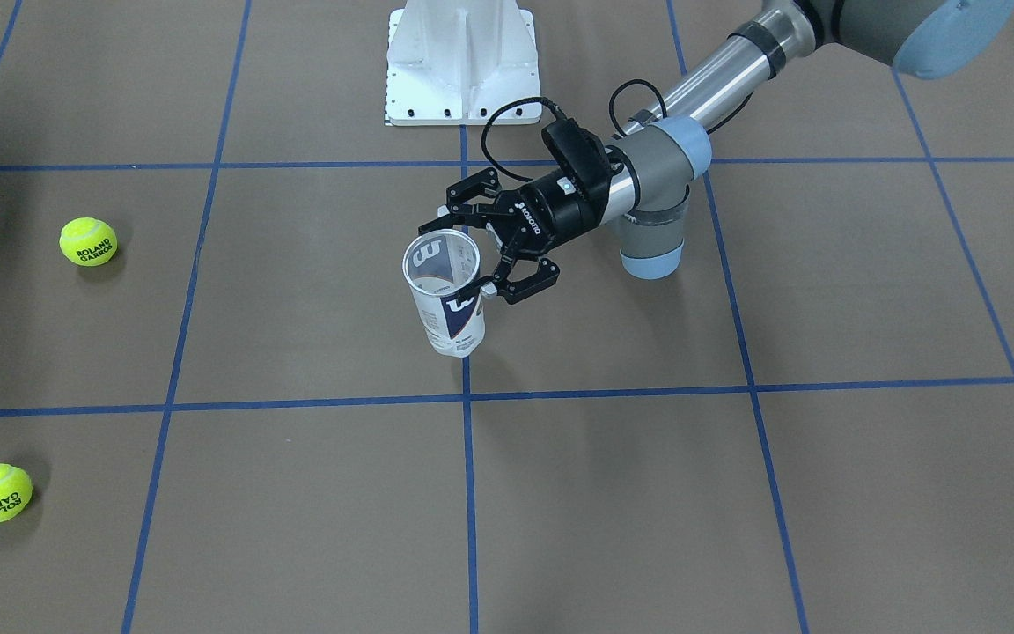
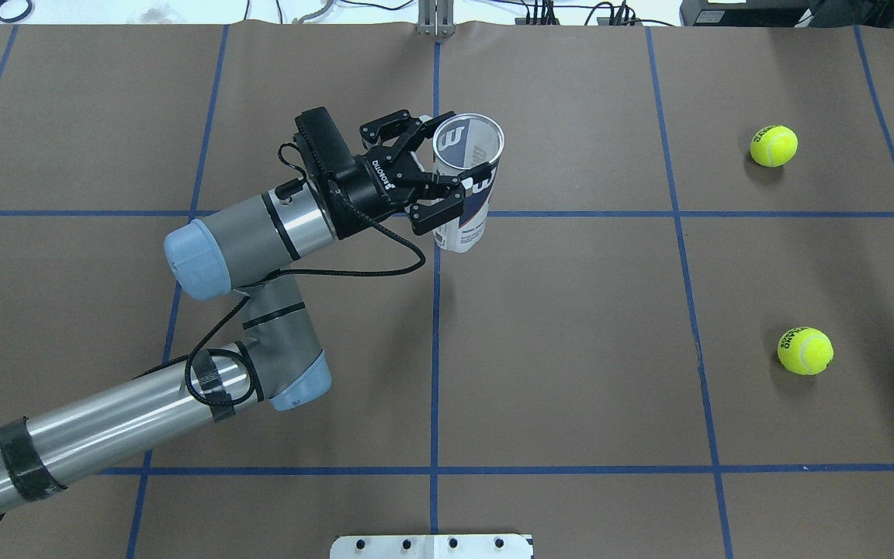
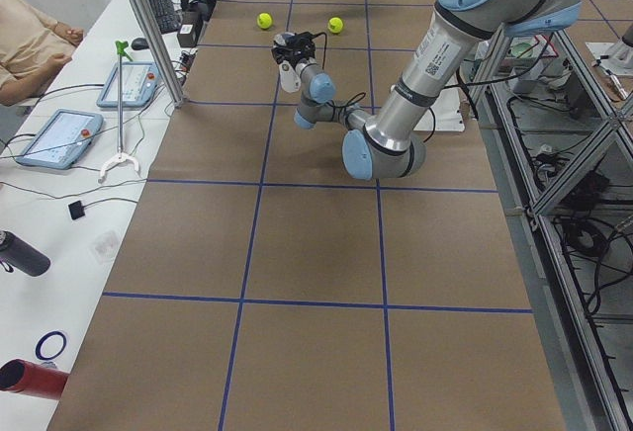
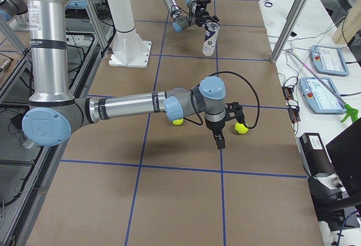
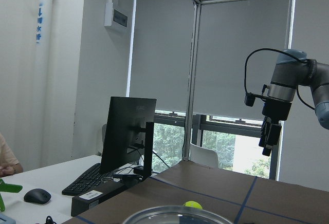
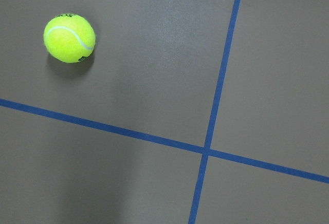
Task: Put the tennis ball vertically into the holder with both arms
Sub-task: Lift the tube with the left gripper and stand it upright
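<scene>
The holder (image 2: 474, 210) is upright with its open mouth up and is empty; through the rim only the clear wall and the back of the label show. The left gripper (image 2: 455, 147) comes at it sideways just below the rim. Its fingers are spread to the can's width with one pad against each side of the wall, so it is clamped on the holder. The can's base hangs clear of the table (image 2: 571, 349).

Well out beyond the left gripper's fingertips, past the holder, lie the nearer tennis ball (image 2: 805, 351) and the farther tennis ball (image 2: 774, 146), well apart from each other on the table.

The right gripper (image 4: 219, 143) hangs pointing down above the table. In the right-side view one ball lies on either side of it, and it touches neither. Its own wrist view shows one ball off to the side. Its fingers are too small and dark to make out — open or together, I cannot tell.
</scene>
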Robot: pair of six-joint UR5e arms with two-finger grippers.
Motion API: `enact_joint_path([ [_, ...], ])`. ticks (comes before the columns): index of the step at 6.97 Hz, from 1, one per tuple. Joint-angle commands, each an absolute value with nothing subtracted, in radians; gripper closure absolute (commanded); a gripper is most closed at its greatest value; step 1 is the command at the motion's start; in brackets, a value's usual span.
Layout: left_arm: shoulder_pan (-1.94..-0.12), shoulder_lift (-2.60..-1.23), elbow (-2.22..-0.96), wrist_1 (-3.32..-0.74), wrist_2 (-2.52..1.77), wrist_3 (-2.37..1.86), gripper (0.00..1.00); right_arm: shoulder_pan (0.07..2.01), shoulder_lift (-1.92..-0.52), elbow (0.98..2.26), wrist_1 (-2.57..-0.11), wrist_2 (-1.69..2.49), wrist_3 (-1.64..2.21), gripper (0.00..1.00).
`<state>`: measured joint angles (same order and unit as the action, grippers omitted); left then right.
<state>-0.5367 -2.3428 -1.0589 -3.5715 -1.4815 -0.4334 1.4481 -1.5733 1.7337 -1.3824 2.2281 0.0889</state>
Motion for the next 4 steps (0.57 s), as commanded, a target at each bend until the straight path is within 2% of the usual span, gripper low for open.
enact_joint_path([
  [1,-0.534,-2.345,-0.968,-3.667,-1.483,-0.430,0.26,1.448,-1.560,1.736,-1.384,2.270,0.090,0.00],
  [4,-0.512,-2.377,-0.948,-3.669,-1.483,-0.430,0.20,1.447,-1.545,1.735,-1.387,2.301,0.118,0.00],
])
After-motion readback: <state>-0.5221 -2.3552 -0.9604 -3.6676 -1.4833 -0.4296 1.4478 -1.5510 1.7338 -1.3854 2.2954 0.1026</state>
